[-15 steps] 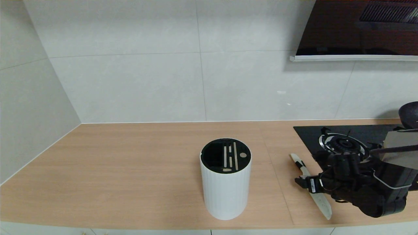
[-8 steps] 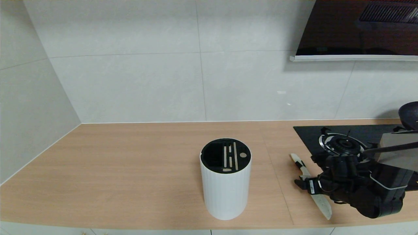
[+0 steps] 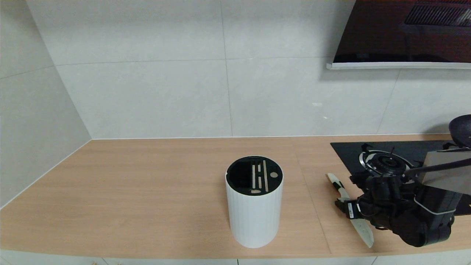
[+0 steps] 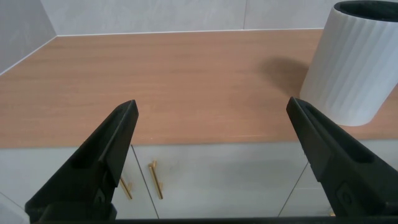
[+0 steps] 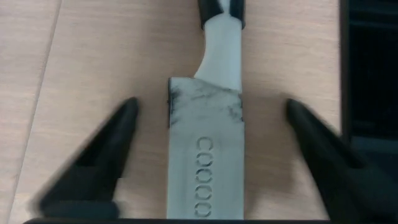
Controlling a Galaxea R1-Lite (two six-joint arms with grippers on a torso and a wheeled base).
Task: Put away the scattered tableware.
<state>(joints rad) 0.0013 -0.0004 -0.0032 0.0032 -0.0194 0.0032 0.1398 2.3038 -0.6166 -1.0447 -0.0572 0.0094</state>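
Two fingers (image 5: 93, 168) wide astride knife (image 5: 205, 143)

The right arm (image 3: 423, 217) shows at about 4 o'clock in the head view, its black wrist angled forward and down so that the right gripper (image 3: 347, 191) points toward roughly 10 o'clock. Its two fingers (image 5: 93, 168) are spread wide apart, one on each side, gripping nothing. The left gripper (image 4: 211, 162) sits low and level in its own wrist view, its fingers (image 4: 93, 168) likewise spread wide with nothing held between them.
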